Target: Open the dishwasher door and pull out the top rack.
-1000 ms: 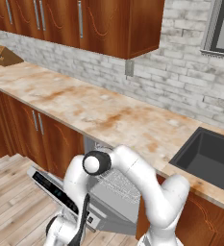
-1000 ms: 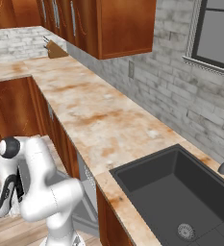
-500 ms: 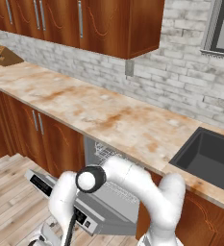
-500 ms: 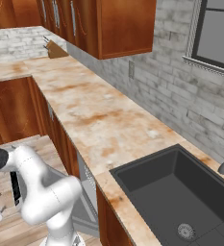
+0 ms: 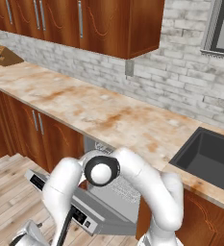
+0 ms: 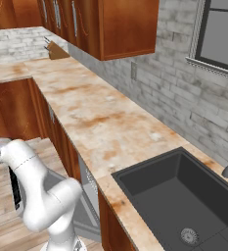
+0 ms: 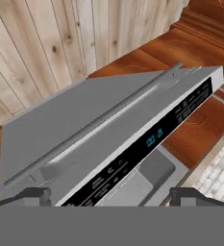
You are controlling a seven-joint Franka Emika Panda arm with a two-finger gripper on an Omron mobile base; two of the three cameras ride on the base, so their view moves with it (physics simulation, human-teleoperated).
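Note:
The dishwasher door is a flat grey panel that hangs partly open, tilted out from under the counter. Its long bar handle runs across the panel, and the dark control strip lies along the upper edge. My gripper hovers just off that edge, open, with its dark fingertips wide apart and nothing between them. From the base, the door slopes down behind my arm. A bit of the top rack's wire grid peeks out of the opening above it. The door also shows beside my arm.
Reddish-brown cabinet doors flank the dishwasher on the left. The marbled counter runs above, with a dark sink basin to the right and a knife block far left. A plank floor lies below.
The door has swung farther out and down, and the opening behind it has widened. My arm has dropped lower and to the left with it.

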